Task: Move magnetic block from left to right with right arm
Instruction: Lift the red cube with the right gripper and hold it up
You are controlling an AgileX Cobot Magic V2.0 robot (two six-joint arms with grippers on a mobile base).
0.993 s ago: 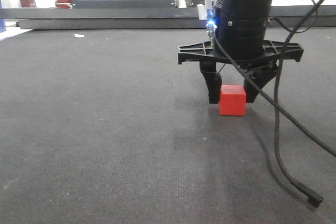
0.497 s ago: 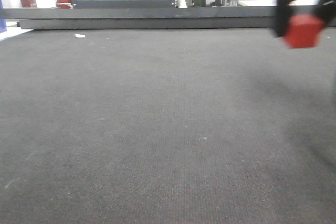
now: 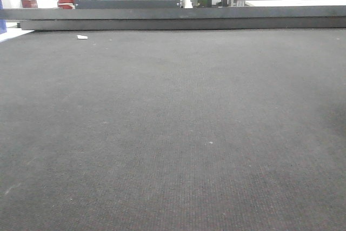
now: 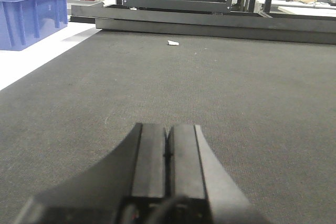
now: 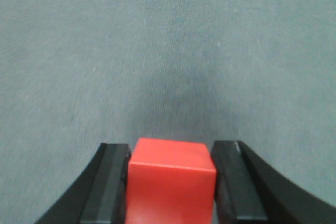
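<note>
The magnetic block [image 5: 171,182], a small plain red cube, is clamped between the two black fingers of my right gripper [image 5: 171,153] in the right wrist view, held above the grey carpet with a soft shadow below it. Neither the block nor the right gripper appears in the front view. My left gripper [image 4: 168,129] is shut, its pads pressed together with nothing between them, well above the dark mat.
Dark carpeted mat [image 3: 162,133] fills the front view. A black metal frame [image 3: 173,17] runs along its far edge. A small white scrap [image 3: 81,37] lies at the far left. A blue bin [image 4: 29,14] stands off the mat's left side.
The right gripper lifted the red block off the mat, carried it up and to the right, and has left the front view.
</note>
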